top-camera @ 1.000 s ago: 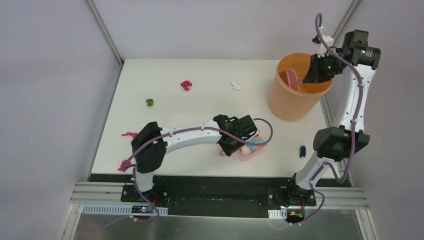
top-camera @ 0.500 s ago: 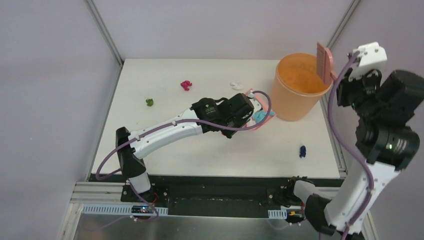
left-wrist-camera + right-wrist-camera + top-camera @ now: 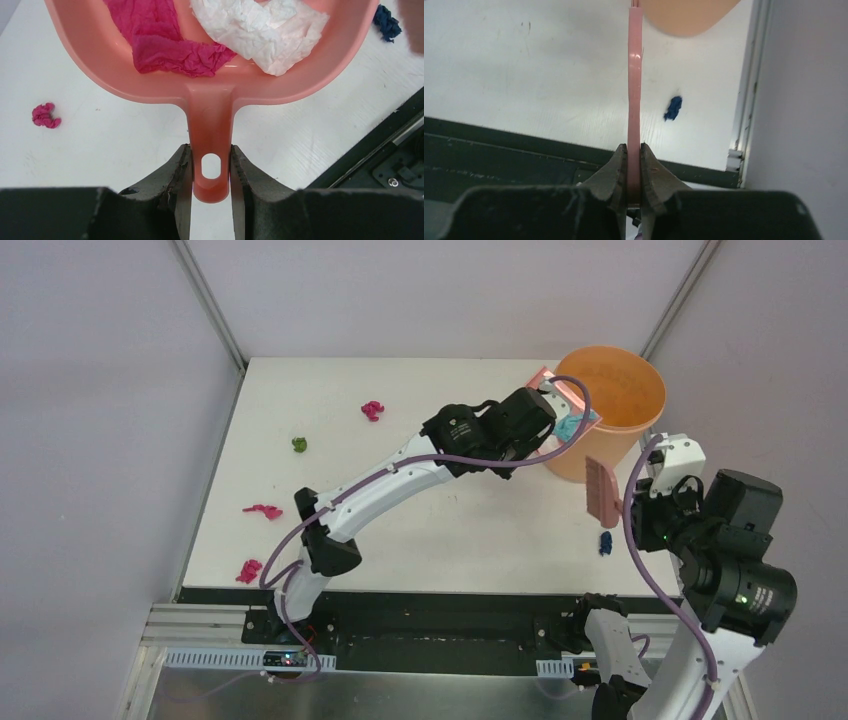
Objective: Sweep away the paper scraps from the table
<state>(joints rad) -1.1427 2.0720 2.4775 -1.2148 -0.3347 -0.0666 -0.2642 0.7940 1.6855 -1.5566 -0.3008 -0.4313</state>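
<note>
My left gripper [image 3: 532, 425] [image 3: 211, 170] is shut on the handle of the pink dustpan [image 3: 566, 408] [image 3: 210, 100], held up against the left rim of the orange bucket [image 3: 625, 390]. In the pan lie a magenta scrap [image 3: 165, 45] and a white scrap [image 3: 260, 30]. My right gripper [image 3: 632, 502] [image 3: 634, 150] is shut on the pink brush [image 3: 602, 490] [image 3: 634, 75], which hangs above the table's [image 3: 450, 530] right side. A dark blue scrap [image 3: 605, 542] [image 3: 672, 108] lies just below the brush. Magenta scraps [image 3: 372, 410] [image 3: 262, 510] [image 3: 248, 570] and a green one [image 3: 299, 444] lie on the left half.
The bucket stands at the table's back right corner. A black strip [image 3: 430, 605] runs along the front edge. Metal frame posts [image 3: 210, 305] rise at the back corners, and a wall [image 3: 799, 90] closes the right side.
My left arm carried the dustpan from the front middle of the table up to the bucket's rim. My right arm lifted the brush out of the bucket and brought it toward the front right.
</note>
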